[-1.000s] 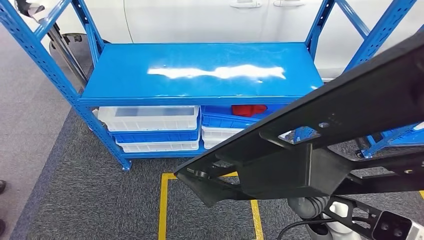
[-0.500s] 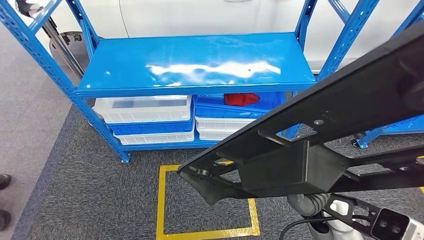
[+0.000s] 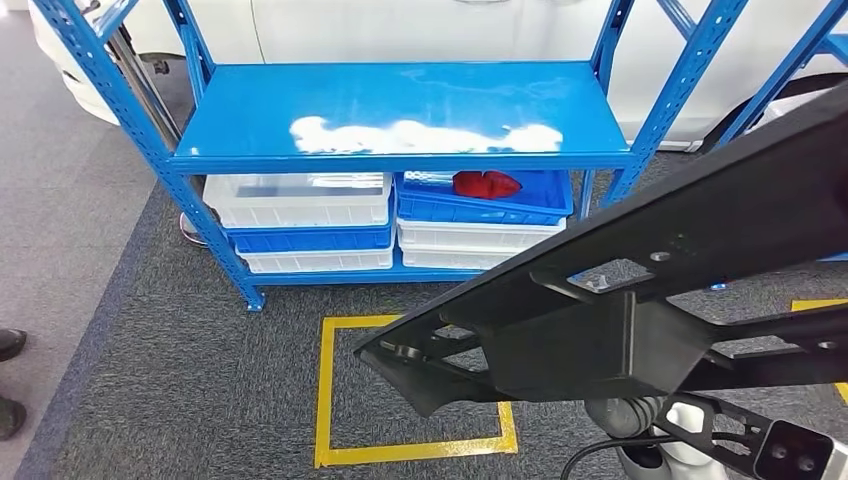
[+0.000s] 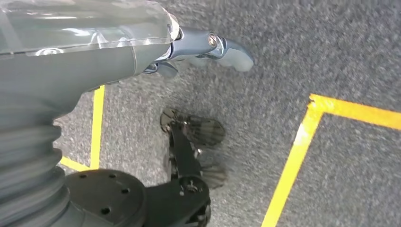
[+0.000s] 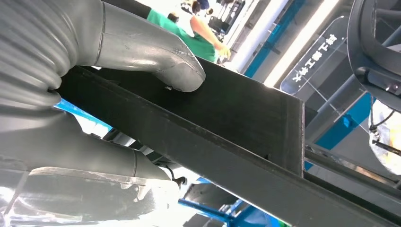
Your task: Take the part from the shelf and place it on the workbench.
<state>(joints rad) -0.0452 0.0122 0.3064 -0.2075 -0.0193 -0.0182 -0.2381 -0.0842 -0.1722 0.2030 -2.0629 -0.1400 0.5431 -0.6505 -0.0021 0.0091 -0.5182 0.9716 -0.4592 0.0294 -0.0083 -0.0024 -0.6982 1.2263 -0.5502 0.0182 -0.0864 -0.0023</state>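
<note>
A long black frame-like part slants across the lower right of the head view, in front of the blue shelf. My right hand grips this part: its thumb presses on one face and its fingers wrap the other side. My left hand hangs over the grey carpet with its fingers extended and holds nothing.
The shelf's top board is bare. Below it are stacked white bins and a blue bin with a red object. A yellow taped square marks the carpet. A person's shoes are at the left edge. A white car stands behind.
The whole view has shifted: the shelf now looks farther off and more of the yellow square shows, so the camera moved. The black part stays in my right hand.
</note>
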